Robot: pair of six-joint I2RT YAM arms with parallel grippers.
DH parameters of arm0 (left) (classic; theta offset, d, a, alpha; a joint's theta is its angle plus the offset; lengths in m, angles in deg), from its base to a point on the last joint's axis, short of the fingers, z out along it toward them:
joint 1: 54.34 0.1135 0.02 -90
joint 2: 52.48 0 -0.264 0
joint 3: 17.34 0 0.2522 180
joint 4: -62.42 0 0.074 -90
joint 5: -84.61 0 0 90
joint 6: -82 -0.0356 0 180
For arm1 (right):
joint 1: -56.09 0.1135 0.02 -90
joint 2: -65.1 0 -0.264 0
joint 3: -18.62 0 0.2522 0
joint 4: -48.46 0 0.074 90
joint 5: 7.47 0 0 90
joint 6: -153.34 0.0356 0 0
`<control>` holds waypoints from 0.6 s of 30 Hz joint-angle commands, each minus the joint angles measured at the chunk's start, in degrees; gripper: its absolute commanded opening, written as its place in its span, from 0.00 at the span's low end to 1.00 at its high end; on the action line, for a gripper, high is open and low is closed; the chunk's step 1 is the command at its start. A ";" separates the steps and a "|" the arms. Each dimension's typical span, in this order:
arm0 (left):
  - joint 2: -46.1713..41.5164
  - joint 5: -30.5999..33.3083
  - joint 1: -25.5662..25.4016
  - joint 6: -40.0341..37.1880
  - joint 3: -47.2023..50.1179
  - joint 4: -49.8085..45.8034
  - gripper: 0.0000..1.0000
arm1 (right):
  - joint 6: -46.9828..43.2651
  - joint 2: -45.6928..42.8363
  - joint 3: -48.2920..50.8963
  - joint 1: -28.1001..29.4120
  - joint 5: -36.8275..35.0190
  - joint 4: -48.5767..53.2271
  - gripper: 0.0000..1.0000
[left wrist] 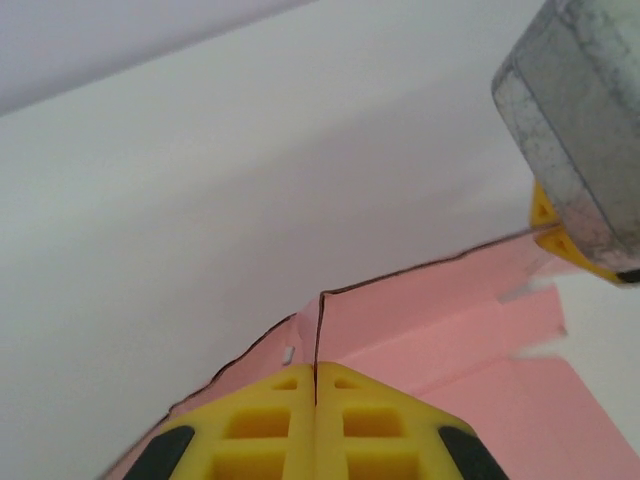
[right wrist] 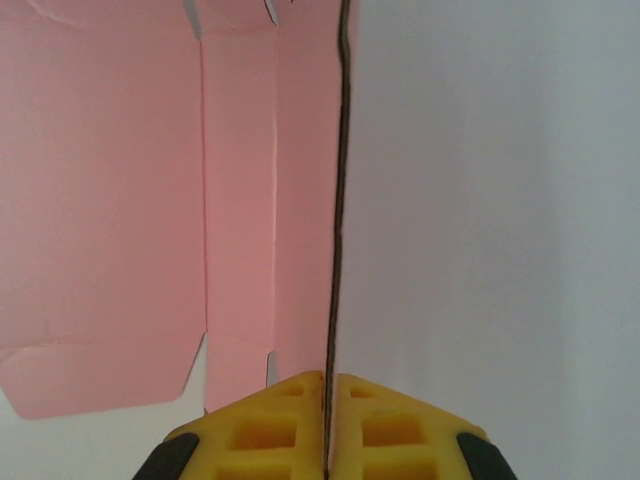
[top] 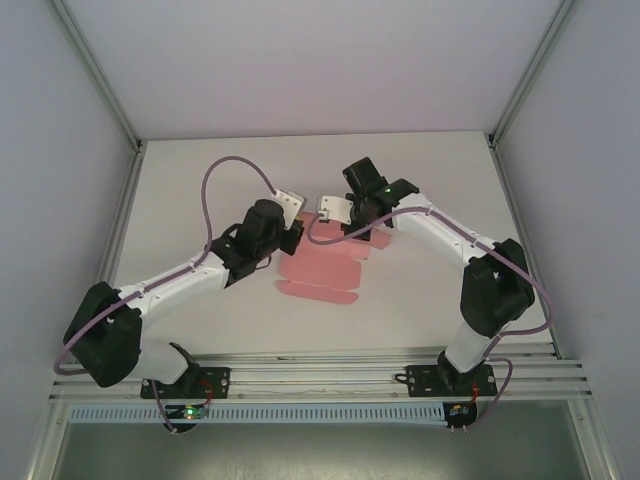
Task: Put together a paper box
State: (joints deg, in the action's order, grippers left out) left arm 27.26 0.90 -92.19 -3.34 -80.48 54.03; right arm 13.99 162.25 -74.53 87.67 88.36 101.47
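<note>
Closest, from the left wrist: left gripper [left wrist: 315,385] clamped on the box [left wrist: 440,330], yellow fingers [left wrist: 250,425] pressed together, the sheet's dark rim caught upright in their seam. Finger bases cut off at the frame's bottom. Beyond, pink panels and flaps spread flat on the white table [left wrist: 200,220]. Farther, upper right, blurred: grey body and a sliver of yellow of the right gripper [left wrist: 556,235], touching the same raised rim; closure unreadable from that angle.

Likewise from the right wrist: fingers shut tight on the rim, seen edge-on as a thin dark line running up the frame. Left of the line, pink panels with creases and a notched flap, cropped at top and left; right of it, bare table.

From above, near to far: arms [top: 170,285] bolted to a rail [top: 320,370] at the near edge, reaching inward. Box lies mid-table between them, near panels flat, far side lifted. Fingertips hidden under black wrists and white camera mounts; part of the right-hand flap covered by the right arm.
</note>
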 commanded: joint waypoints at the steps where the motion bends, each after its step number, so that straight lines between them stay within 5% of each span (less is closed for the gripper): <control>1: 2.70 10.55 -3.34 4.26 3.55 12.34 0.00 | 5.31 -0.63 -3.81 2.46 6.69 0.80 0.00; 7: 7.96 19.59 -6.92 9.69 5.18 23.20 0.00 | 14.61 -0.39 -6.82 3.91 5.02 0.83 0.00; 12: 11.68 20.45 -9.52 11.91 6.64 35.18 0.00 | 24.18 1.26 -9.40 3.76 3.90 0.47 0.00; 18: 16.56 19.80 -10.32 16.44 4.24 39.02 0.05 | 29.20 2.61 -10.88 3.58 3.13 0.75 0.00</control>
State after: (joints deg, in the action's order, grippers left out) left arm 40.75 24.13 -99.51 9.58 -75.28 89.98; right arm 39.04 164.87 -81.53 89.26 86.34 107.98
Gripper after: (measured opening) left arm 0.048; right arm 0.050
